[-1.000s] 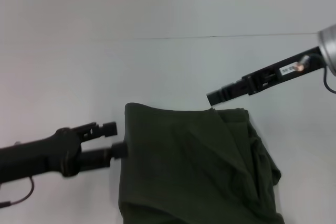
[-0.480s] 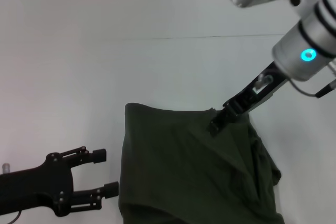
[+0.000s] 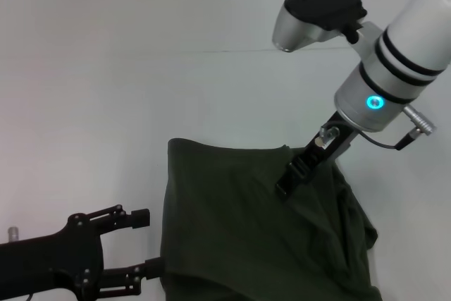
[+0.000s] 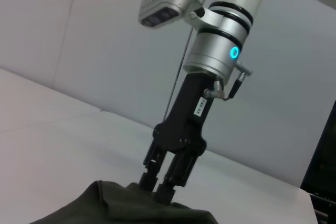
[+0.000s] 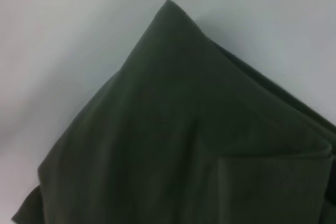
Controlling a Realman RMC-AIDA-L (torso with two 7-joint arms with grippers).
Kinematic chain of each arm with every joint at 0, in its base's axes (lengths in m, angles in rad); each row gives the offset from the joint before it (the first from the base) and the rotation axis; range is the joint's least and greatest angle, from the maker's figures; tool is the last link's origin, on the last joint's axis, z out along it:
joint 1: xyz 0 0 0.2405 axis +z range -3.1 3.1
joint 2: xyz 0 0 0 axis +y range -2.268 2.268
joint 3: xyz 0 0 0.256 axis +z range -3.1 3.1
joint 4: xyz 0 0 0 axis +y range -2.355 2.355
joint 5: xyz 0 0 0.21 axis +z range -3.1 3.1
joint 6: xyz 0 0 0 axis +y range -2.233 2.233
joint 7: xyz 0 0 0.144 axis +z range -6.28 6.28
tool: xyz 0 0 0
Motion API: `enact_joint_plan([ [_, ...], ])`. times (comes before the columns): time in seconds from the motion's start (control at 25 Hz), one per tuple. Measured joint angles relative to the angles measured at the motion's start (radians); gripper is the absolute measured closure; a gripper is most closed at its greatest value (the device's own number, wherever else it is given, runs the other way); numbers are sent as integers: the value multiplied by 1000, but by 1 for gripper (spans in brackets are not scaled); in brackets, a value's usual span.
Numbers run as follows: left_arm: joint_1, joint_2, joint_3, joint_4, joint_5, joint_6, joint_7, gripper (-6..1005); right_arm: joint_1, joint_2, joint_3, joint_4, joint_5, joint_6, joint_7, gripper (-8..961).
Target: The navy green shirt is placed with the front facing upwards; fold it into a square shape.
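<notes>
The navy green shirt (image 3: 239,230) lies partly folded at the near middle of the table, plain side up; its lettering and collar are hidden. It fills the right wrist view (image 5: 173,129). My right gripper (image 3: 284,187) points down onto the shirt's upper right part, tips a little above the cloth. In the left wrist view (image 4: 159,186) its fingers stand a narrow gap apart, with no cloth lifted. My left gripper (image 3: 146,241) is open and empty, just off the shirt's left edge, low over the table.
The white table (image 3: 106,103) stretches around the shirt to the left and far side. A thin seam line (image 3: 211,51) crosses its far part. The right arm's silver wrist (image 3: 380,82) hangs over the shirt's right side.
My right gripper came down from above the shirt's far edge toward the cloth. My left gripper drew back toward me, away from the left edge, and stays open.
</notes>
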Motion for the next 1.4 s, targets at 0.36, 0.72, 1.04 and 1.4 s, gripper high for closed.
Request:
enact_joint_plan([
  [0.36,-4,-1,1,-7,0,5,1,161,21,4,-71,55,-4,66,5,400],
  [0.72,-7,-1,3,-9,0,5,1,161,33,6,-91,69,4,79,-2,419],
  [1.04,-6,-2,2,-9,0,5,2,161,36,8,-130,91,24,97,-3,427],
  [1.4,-8,-3,4,-10,0,6,2,161,37,7,-146,90,22,97,-4,677],
])
